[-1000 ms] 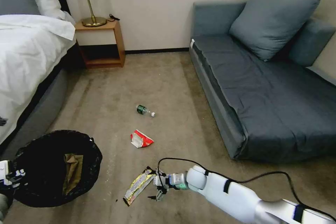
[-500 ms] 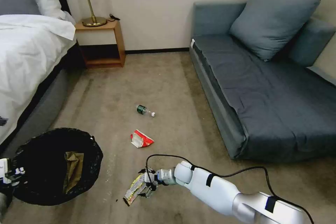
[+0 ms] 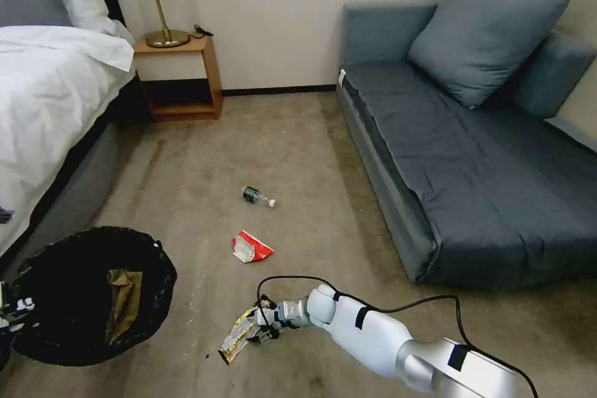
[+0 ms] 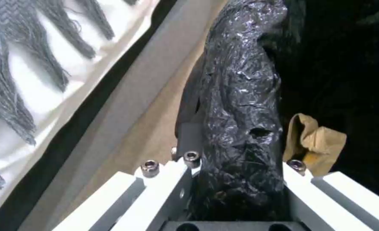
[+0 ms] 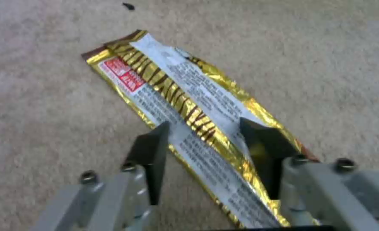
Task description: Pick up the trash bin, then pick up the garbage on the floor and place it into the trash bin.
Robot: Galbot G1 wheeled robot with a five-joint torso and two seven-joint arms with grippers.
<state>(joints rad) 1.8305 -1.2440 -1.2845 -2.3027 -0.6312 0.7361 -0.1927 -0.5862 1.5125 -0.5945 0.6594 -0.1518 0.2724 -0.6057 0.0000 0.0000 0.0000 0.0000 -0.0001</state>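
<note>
Trash bin (image 3: 87, 295) sits at the robot's near left, beside the bed (image 3: 43, 106), its black liner crinkled over the rim. In the left wrist view the left pincer (image 4: 236, 173) is clamped on that rim, one finger outside and one inside, liner bunched between them. Brown crumpled paper bag (image 3: 121, 305) lies inside the bin (also seen past the inner finger in the left wrist view (image 4: 315, 144)).

Right arm (image 3: 398, 342) reaches low across the carpet (image 3: 298, 137) toward the left. Right pincer (image 3: 264, 326) is down at the far end of the long yellow-silver wrapper (image 3: 239, 336). Right wrist view: the fingers (image 5: 153, 150) stand apart, the left one at the wrapper's left edge, the right one over the wrapper itself; not closed on it. Wrapper lies flat on the carpet.

Red-and-white crumpled packet (image 3: 250, 247) lies on the carpet farther out, well apart from the pincer. Clear bottle (image 3: 256, 195), green label and white cap, lies on its side beyond the packet, mid-floor between bed and sofa (image 3: 472, 155).
</note>
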